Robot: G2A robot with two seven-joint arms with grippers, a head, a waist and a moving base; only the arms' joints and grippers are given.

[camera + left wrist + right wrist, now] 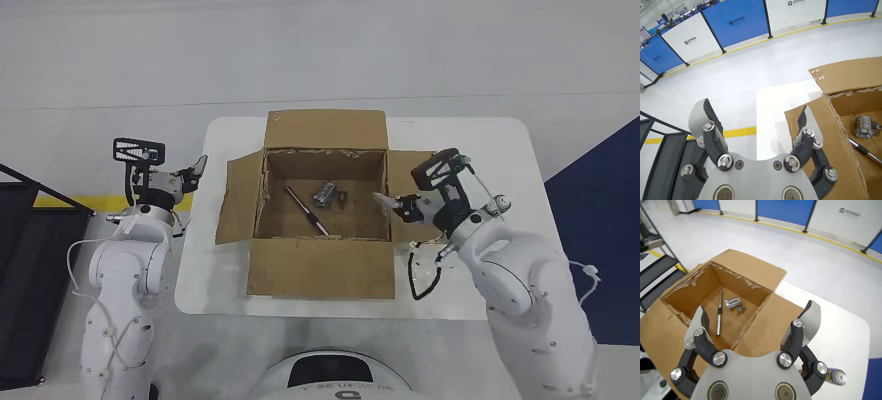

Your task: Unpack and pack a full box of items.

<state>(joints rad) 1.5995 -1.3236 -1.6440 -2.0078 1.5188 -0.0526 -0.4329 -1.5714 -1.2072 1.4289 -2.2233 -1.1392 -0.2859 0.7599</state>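
An open cardboard box [318, 268] stands mid-table with its flaps folded out. On its floor lie a metal rod with a black grip [306, 210], a ribbed metal cylinder [324, 193] and a small metal piece [341, 197]. The rod [719, 315] and the cylinder [732, 303] also show in the right wrist view. My left gripper [193, 172] is open and holds nothing, off the table's left edge beside the box's left flap [810, 132]. My right gripper [390, 205] is open and holds nothing, over the box's right flap [770, 323]. Its fingertips [704, 315] point toward the box opening.
The white table [480, 150] has bare surface to the right of the box. A spray can [835, 377] lies on the table under my right wrist. A black metal rack [30, 260] stands on the floor left of the table, close to my left arm.
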